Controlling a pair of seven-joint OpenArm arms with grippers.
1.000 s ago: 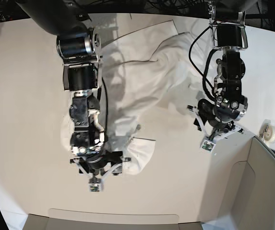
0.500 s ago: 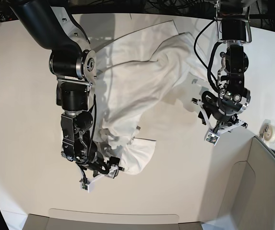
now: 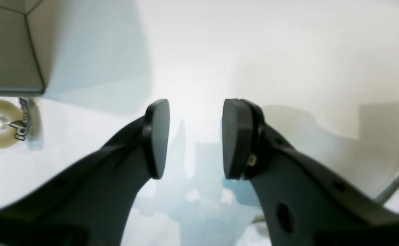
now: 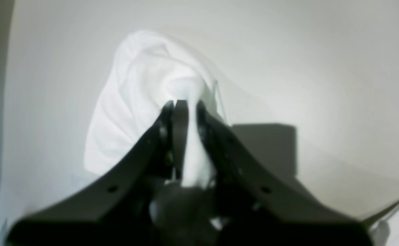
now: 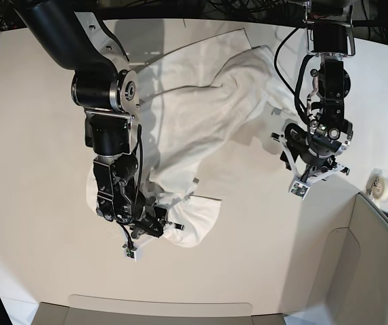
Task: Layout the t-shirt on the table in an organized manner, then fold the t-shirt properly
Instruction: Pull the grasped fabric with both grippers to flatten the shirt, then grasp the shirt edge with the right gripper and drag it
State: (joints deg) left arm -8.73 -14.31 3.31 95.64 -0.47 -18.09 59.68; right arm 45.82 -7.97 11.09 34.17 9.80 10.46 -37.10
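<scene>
T-shirt (image 5: 200, 108) is lain crumpled on tabletop (image 5: 31, 203). Its lower edge is pinched by right gripper (image 4: 182, 106) jaws. Left gripper (image 3: 194, 136) jaws are spread, nothing held.

White t-shirt (image 5: 200, 115) — crumpled, plain side up, sprawled diagonally from upper centre of frame to lower centre-left. Off-white bench (image 5: 31, 203) beneath — smooth, curved edge.

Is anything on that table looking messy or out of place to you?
Yes. The t-shirt lies crumpled and twisted across the table, not spread flat, with one bunched corner pinched in the right hand. A roll of tape also sits alone near the table's edge.
</scene>
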